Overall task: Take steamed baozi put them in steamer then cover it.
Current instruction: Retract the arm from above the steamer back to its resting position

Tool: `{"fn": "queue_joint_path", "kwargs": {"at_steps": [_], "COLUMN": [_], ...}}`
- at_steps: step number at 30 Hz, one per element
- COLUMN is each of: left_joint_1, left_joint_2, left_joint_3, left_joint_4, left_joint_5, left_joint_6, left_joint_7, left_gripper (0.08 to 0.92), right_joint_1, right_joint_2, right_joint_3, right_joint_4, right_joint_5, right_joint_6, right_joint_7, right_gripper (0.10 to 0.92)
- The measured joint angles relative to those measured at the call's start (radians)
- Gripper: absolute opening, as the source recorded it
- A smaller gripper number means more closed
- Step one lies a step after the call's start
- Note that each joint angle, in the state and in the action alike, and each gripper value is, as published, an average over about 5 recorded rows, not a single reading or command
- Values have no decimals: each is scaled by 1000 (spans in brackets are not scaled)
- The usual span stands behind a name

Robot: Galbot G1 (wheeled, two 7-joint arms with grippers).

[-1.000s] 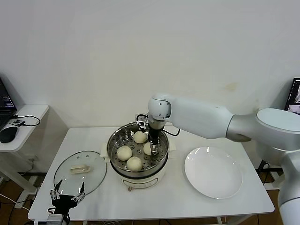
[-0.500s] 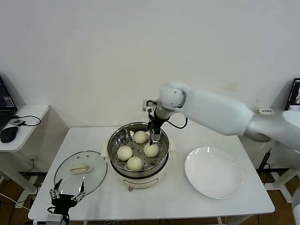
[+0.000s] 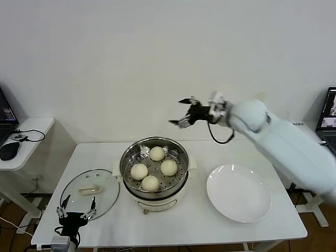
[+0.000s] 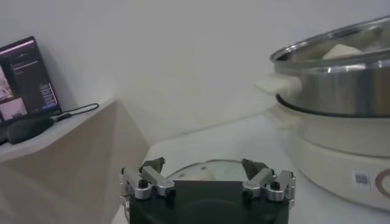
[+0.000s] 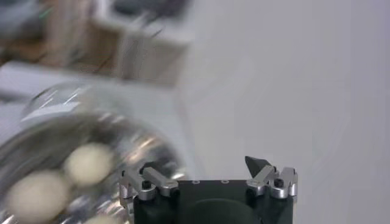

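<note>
Four cream-white baozi [image 3: 157, 153] [image 3: 168, 167] [image 3: 139, 171] [image 3: 150, 182] lie in the shiny steel steamer [image 3: 126, 159], which sits on its cream pot base in the middle of the table. The glass cover [image 3: 90, 191] with its cream handle lies flat on the table left of the steamer. My right gripper [image 3: 182, 116] is open and empty, raised well above and behind the steamer's right side. My left gripper [image 3: 75, 214] is open and empty at the table's front left edge, just in front of the cover. In the left wrist view the cover [image 4: 204, 171] and steamer [image 4: 341, 73] show.
An empty white plate [image 3: 239, 192] lies on the table right of the steamer. A side table with a mouse [image 3: 9, 149] and cable stands at far left. A white wall is close behind the table.
My right gripper has lifted out of the steamer and swung up and to the right, empty. The fourth baozi now lies uncovered in the basket. The left arm has barely moved.
</note>
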Motion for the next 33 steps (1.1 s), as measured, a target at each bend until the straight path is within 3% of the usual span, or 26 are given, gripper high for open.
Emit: {"fn": "queue_joint_path", "kwargs": {"at_steps": [9, 17, 33], "left_joint_1": [-32, -74, -125], "left_joint_2": [16, 43, 153], "left_joint_3": [7, 27, 90], "left_joint_4": [27, 71, 168], "left_joint_5": [23, 128, 920], "left_joint_6": [-10, -45, -53], "left_joint_7": [-4, -24, -111], "left_gripper": [823, 823, 823], "right_joint_1": [-560, -934, -1226], "right_joint_2": [98, 241, 398], "right_joint_3": [516, 805, 960], "right_joint_4": [144, 192, 235], "right_joint_5": [-26, -37, -85], "right_joint_6": [134, 236, 304], "right_joint_7": [101, 132, 154], "right_gripper": [823, 823, 823]}}
